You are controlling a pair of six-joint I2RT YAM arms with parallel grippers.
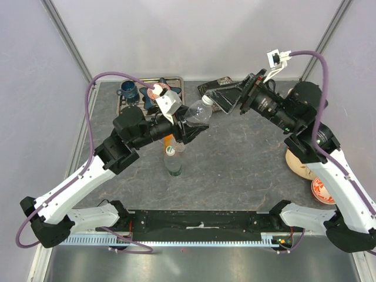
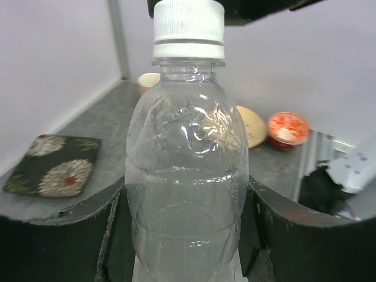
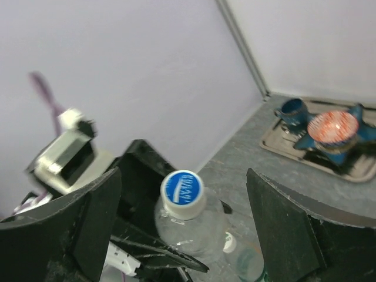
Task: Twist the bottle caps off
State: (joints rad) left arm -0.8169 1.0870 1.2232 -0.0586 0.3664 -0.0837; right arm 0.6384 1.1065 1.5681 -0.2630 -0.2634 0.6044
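The left gripper (image 1: 189, 126) pinches the clear bottle (image 1: 198, 113) by its body, neck tilted to the far right. Its blue-and-white cap (image 3: 183, 194) points at the right gripper (image 1: 222, 97), whose fingers are spread wide. I would centre them on the cap, close squarely, then twist.

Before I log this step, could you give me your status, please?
Left gripper shut on bottle. Right gripper open, facing blue-and-white cap. Cap still on. Nothing between them.
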